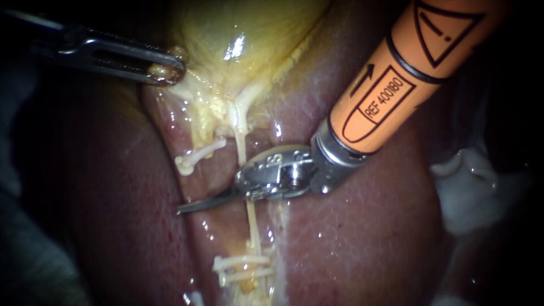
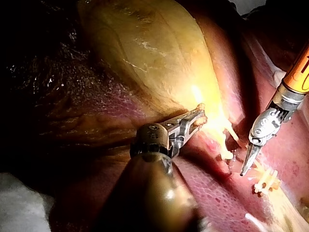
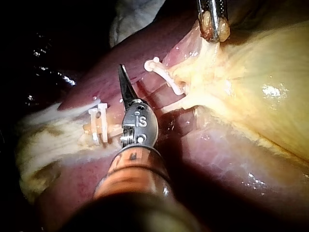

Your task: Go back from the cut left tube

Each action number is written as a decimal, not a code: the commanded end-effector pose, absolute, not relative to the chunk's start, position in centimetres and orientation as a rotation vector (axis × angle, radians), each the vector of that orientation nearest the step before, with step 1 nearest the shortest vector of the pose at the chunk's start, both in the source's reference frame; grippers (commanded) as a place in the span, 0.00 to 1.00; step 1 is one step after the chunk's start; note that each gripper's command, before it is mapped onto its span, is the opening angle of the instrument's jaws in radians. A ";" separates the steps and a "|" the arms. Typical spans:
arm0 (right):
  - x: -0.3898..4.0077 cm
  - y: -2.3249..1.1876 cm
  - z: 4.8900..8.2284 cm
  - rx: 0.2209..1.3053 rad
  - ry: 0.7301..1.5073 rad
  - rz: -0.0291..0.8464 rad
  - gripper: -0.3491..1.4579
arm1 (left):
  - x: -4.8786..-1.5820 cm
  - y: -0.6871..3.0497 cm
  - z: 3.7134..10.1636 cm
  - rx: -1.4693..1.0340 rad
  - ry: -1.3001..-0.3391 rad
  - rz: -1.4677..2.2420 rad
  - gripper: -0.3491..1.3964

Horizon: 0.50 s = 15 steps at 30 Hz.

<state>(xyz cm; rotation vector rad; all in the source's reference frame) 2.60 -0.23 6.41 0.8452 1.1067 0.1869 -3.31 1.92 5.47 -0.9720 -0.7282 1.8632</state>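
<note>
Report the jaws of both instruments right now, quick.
Left instrument: jaws shut on the edge of the gallbladder.
Right instrument: jaws shut, holding nothing.

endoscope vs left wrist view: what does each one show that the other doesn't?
Endoscope only: the uncut tube traced from the gallbladder, passing behind the right instrument, down to the paired clips. Left wrist only: the gallbladder's broad yellow body stretching ahead of the left instrument, plus that instrument's own shaft from behind. Both: left jaws shut on gallbladder tissue, right jaws shut and holding nothing, and the clipped stub of the cut left tube.
</note>
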 end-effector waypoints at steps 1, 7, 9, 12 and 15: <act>2.61 -0.23 6.41 0.845 1.107 0.186 0.02 | -3.31 1.91 5.47 -0.972 -0.729 1.863 0.00; 2.64 -0.24 6.40 0.817 1.118 0.219 0.81 | -3.30 1.92 5.48 -0.972 -0.729 1.863 0.00; 2.65 -0.24 6.39 0.820 1.125 0.237 0.86 | -3.30 1.92 5.48 -0.972 -0.729 1.863 0.00; 2.65 -0.26 6.37 0.828 1.123 0.247 0.88 | -3.30 1.92 5.48 -0.972 -0.729 1.863 0.00; 2.62 -0.28 6.34 0.829 1.123 0.245 0.91 | -3.31 1.92 5.48 -0.972 -0.728 1.863 0.00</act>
